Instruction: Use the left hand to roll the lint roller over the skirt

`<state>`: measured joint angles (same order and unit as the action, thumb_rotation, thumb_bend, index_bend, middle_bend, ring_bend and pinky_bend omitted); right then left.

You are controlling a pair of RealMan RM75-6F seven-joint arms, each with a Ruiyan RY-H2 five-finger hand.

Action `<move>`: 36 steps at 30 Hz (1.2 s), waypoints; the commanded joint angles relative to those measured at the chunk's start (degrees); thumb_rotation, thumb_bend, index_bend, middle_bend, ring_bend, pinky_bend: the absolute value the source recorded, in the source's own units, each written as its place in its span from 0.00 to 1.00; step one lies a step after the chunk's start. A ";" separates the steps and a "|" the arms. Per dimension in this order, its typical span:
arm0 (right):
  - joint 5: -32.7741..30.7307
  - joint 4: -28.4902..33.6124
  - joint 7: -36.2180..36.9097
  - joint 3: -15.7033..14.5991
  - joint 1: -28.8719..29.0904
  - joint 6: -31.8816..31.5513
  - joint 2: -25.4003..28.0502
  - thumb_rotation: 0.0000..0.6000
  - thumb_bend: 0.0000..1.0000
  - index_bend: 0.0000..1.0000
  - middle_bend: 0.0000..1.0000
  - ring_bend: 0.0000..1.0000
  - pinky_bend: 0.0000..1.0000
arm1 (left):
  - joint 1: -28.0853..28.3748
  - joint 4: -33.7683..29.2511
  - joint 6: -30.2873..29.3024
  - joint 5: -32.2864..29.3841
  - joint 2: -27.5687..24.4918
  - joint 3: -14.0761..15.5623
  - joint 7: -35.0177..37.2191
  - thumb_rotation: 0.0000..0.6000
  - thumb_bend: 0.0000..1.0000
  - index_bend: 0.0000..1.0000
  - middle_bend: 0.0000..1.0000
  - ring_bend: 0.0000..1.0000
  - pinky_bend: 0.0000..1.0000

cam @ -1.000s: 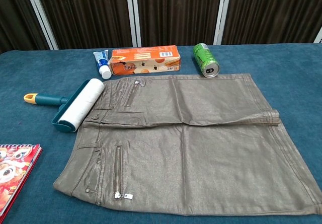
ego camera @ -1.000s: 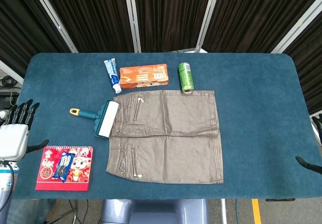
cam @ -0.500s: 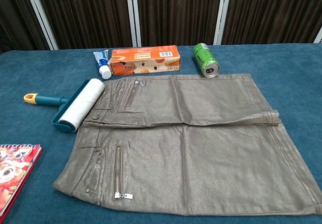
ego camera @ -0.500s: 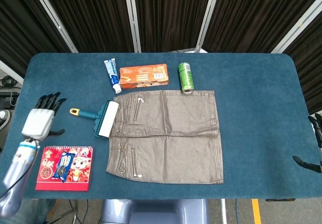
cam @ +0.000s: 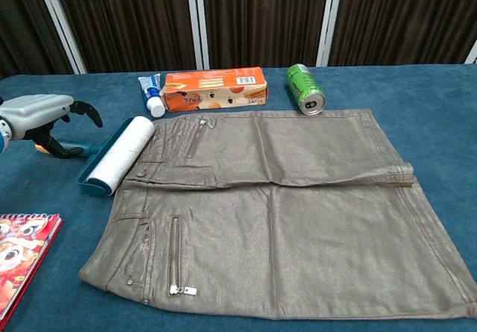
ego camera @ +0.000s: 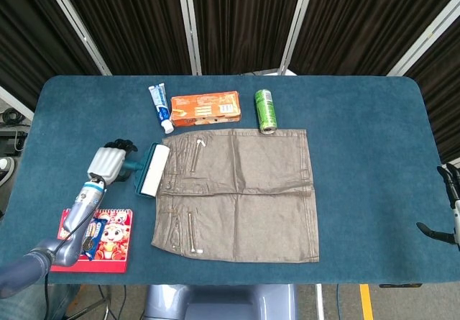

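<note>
A grey-brown skirt [ego camera: 241,194] lies flat in the middle of the blue table [ego camera: 374,140], waistband to the left, also seen in the chest view [cam: 276,213]. The lint roller [ego camera: 152,169] lies along that waistband, white roll up in its teal frame [cam: 119,155]. My left hand [ego camera: 111,160] hovers over the roller's handle with fingers curved and apart, covering the yellow end; in the chest view the left hand [cam: 45,116] arches above the handle. My right hand [ego camera: 451,201] shows only at the right edge, fingers apart, holding nothing.
Behind the skirt stand a toothpaste tube [ego camera: 161,107], an orange box [ego camera: 205,108] and a green can [ego camera: 265,110] lying on its side. A red notebook [ego camera: 93,239] with a small packet on it sits at the front left corner.
My left hand has swept from the table's left edge rightwards to above the roller handle. The roller and skirt have not moved. The right hand has barely shifted.
</note>
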<state>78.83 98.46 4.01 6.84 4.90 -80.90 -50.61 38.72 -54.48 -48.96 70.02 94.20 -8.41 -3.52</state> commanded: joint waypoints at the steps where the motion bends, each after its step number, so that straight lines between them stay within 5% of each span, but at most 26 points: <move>1: -0.07 0.00 0.12 0.02 0.00 0.02 0.06 1.00 0.00 0.00 0.00 0.00 0.00 | 0.41 0.27 0.06 0.26 0.37 -0.15 -0.38 1.00 0.40 0.27 0.18 0.14 0.22; 36: -0.57 -0.02 0.67 -0.06 0.23 0.78 0.30 1.00 0.00 0.00 0.00 0.00 0.00 | -0.06 3.85 2.67 -1.60 2.23 0.03 -1.40 1.00 0.45 0.37 0.25 0.23 0.31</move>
<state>78.27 98.44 4.68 6.78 5.13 -80.12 -50.31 38.67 -50.70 -46.20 68.33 96.38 -8.41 -5.02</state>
